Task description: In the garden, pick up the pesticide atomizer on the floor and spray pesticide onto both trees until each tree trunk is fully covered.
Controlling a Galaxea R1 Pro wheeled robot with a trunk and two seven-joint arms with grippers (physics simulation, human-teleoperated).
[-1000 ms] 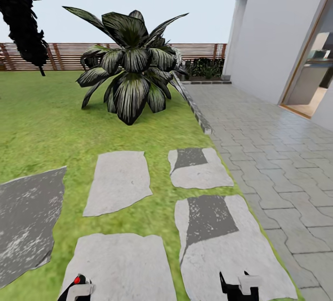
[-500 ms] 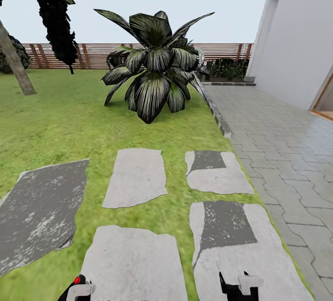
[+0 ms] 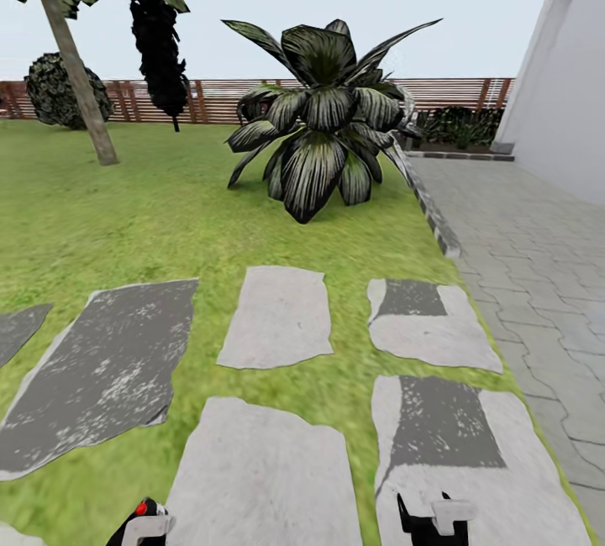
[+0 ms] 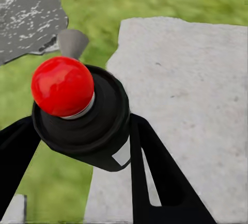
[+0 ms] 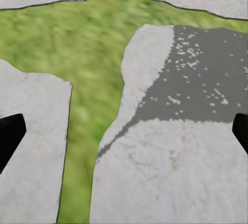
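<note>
My left gripper is shut on the pesticide atomizer, a small dark bottle with a red ball on top and a white label, its black fingers on either side. In the head view the atomizer's red dot and the left gripper sit at the bottom edge. My right gripper is open and holds nothing, its fingertips wide apart over a stepping stone. A tree with a bare grey-brown leaning trunk stands far off at the lawn's back left.
Grey stepping stones lie in the grass ahead. A squat striped-leaf palm stands mid-lawn, with a dark columnar tree and a round bush by the slat fence. Paving and a house wall lie right.
The camera has swung left, so the whole scene has slid right: the leaning trunk and round bush have come into view, and the house wall has slipped toward the edge. Both grippers keep their places.
</note>
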